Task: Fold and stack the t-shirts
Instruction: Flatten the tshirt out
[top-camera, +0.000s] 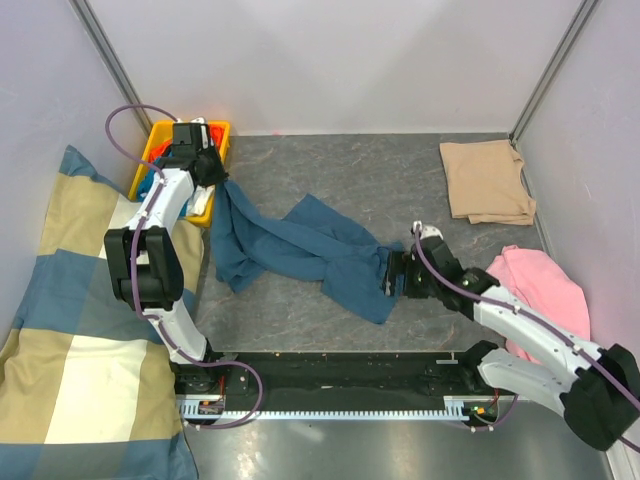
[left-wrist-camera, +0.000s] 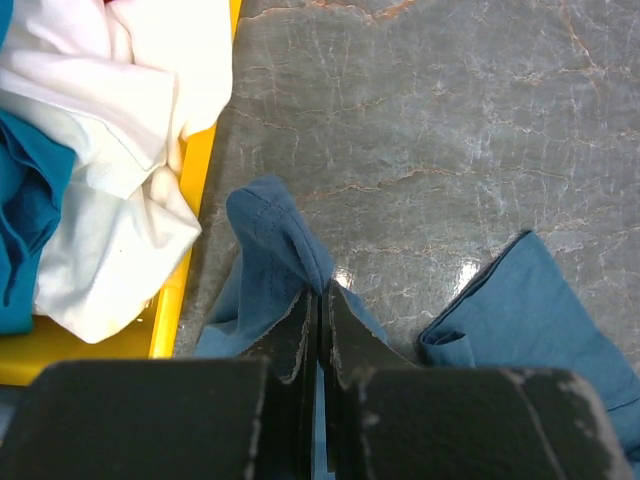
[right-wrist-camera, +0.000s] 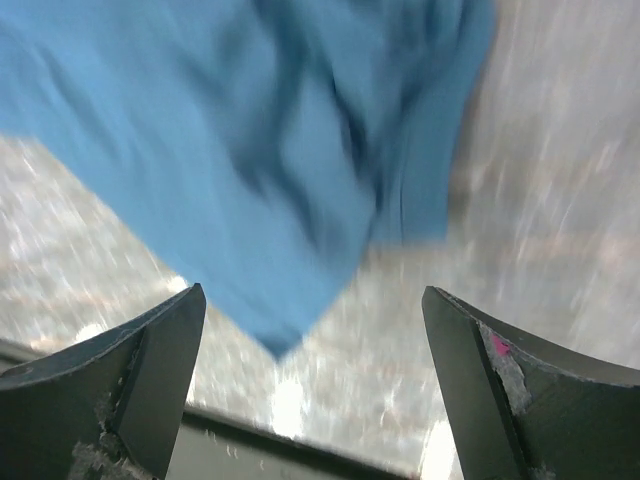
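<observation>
A dark teal-blue t-shirt (top-camera: 305, 248) lies crumpled across the middle of the table. My left gripper (top-camera: 207, 168) is by the yellow bin and is shut on one edge of the shirt, which hangs from its jaws (left-wrist-camera: 323, 292). The blue cloth (left-wrist-camera: 272, 250) trails from there down to the table. My right gripper (top-camera: 392, 272) is at the shirt's near right corner. In the right wrist view it (right-wrist-camera: 312, 300) stands wide open, with the shirt's corner (right-wrist-camera: 260, 170) just beyond its fingertips and nothing held. A folded tan t-shirt (top-camera: 487, 180) lies at the back right.
A yellow bin (top-camera: 160, 135) at the back left holds white cloth (left-wrist-camera: 110, 130) and more blue cloth. A pink garment (top-camera: 545, 290) lies at the right edge beside my right arm. A big checked cushion (top-camera: 80, 320) fills the left side. Walls enclose the table.
</observation>
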